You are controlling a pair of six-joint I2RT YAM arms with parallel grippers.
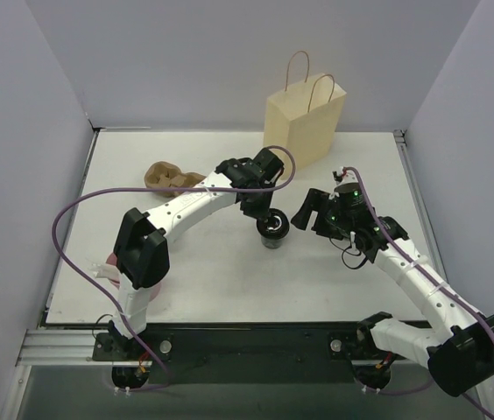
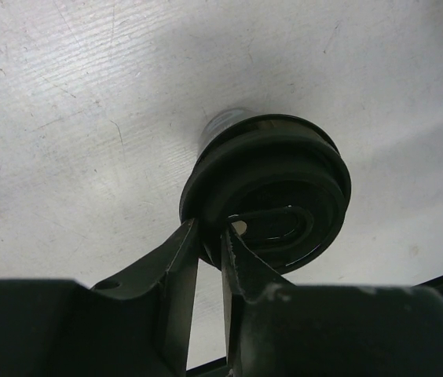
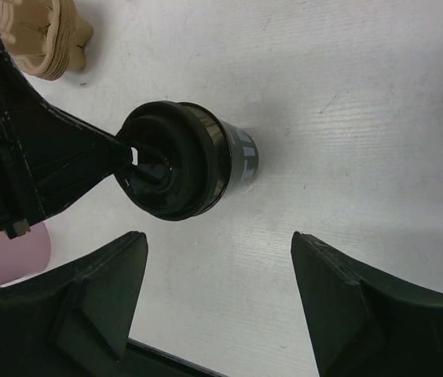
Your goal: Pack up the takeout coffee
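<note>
Left gripper point(image 2: 210, 245): jaws narrowed astride the lid rim of the takeout coffee point(image 2: 265, 181), one finger outside and one in the recess; whether they pinch it cannot be told. The cup stands mid-table point(image 1: 229, 280). Right gripper point(image 3: 217, 290): jaws spread wide, empty, just beside the cup. Tan paper bag point(image 1: 304, 122) at the far edge; moulded-pulp tray point(image 1: 166, 178) far left
</note>
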